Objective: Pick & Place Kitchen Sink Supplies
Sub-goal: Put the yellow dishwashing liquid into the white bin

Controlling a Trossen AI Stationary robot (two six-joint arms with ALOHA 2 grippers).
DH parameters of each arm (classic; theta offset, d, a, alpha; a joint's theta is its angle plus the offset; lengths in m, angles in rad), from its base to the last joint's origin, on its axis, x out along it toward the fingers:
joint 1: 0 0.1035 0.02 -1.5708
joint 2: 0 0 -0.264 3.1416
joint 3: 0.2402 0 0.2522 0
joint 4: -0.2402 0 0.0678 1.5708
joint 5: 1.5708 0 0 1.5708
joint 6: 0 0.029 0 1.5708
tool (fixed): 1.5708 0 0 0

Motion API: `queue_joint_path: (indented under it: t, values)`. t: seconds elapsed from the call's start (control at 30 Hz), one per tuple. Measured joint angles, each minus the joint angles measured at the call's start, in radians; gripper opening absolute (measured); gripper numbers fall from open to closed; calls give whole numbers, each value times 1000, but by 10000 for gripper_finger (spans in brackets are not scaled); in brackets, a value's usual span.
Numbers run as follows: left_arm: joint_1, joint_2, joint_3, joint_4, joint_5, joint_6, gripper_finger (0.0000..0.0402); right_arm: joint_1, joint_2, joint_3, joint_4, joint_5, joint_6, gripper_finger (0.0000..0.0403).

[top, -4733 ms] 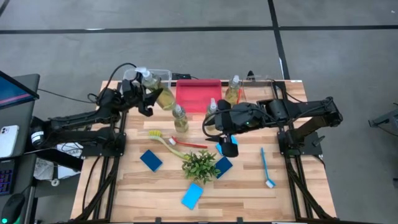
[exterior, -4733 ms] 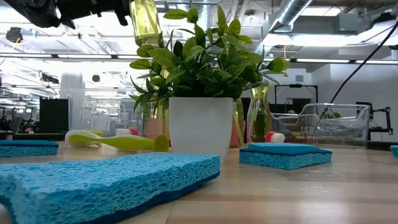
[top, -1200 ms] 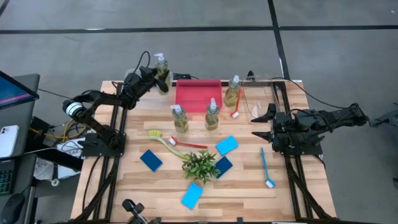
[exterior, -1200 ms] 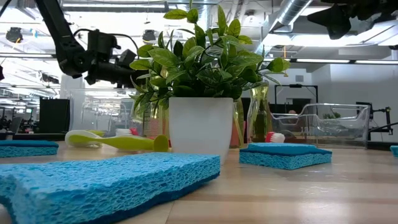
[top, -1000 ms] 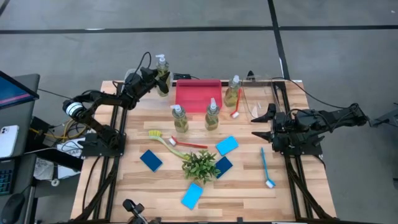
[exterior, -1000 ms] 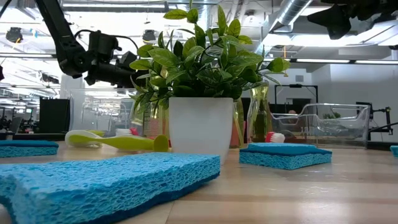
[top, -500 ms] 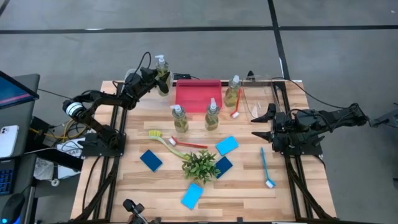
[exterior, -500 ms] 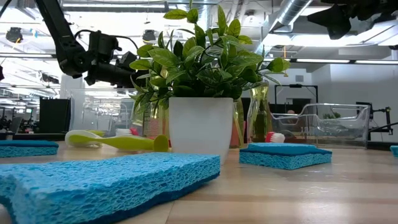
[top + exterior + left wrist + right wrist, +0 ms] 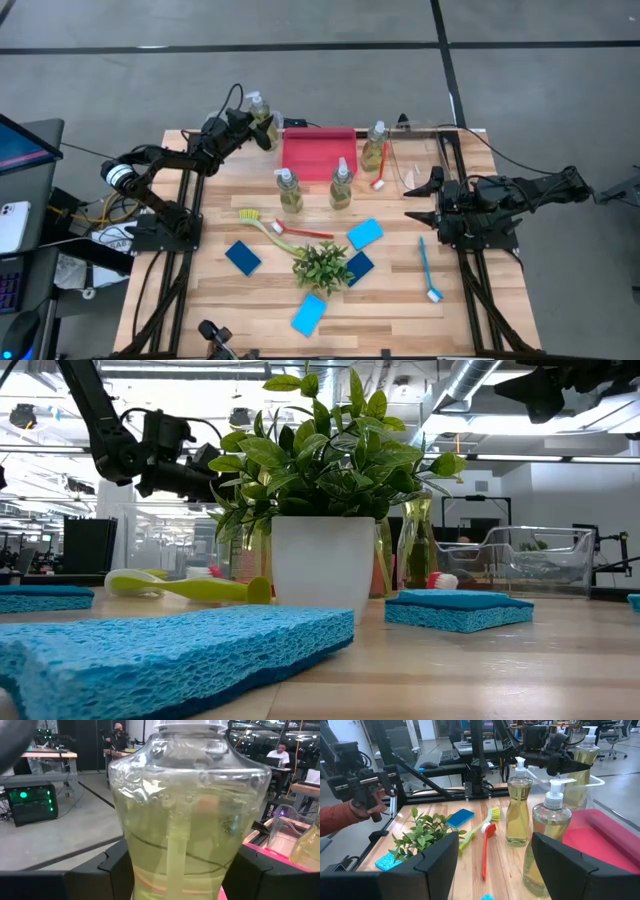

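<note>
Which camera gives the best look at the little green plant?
The low view: the plant in its white pot fills the middle. The high view shows it only from above, small, among sponges. The right wrist view sees its leaves farther off. The left wrist view misses it.

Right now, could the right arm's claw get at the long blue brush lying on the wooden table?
Probably yes. The right claw hangs open just beyond the long blue brush, which lies alone on bare wood at that side, nothing between them.
</note>
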Motion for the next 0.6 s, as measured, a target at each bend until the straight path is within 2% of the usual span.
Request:
queue_joint_path:
  t: [0.3,0.6]
  values:
    - [0,0,0,-66,0,11,234,0,0,0,0,0,0,245]
    - [-8,0,-1,-94,-8,35,267,0,0,0,0,0,0,245]
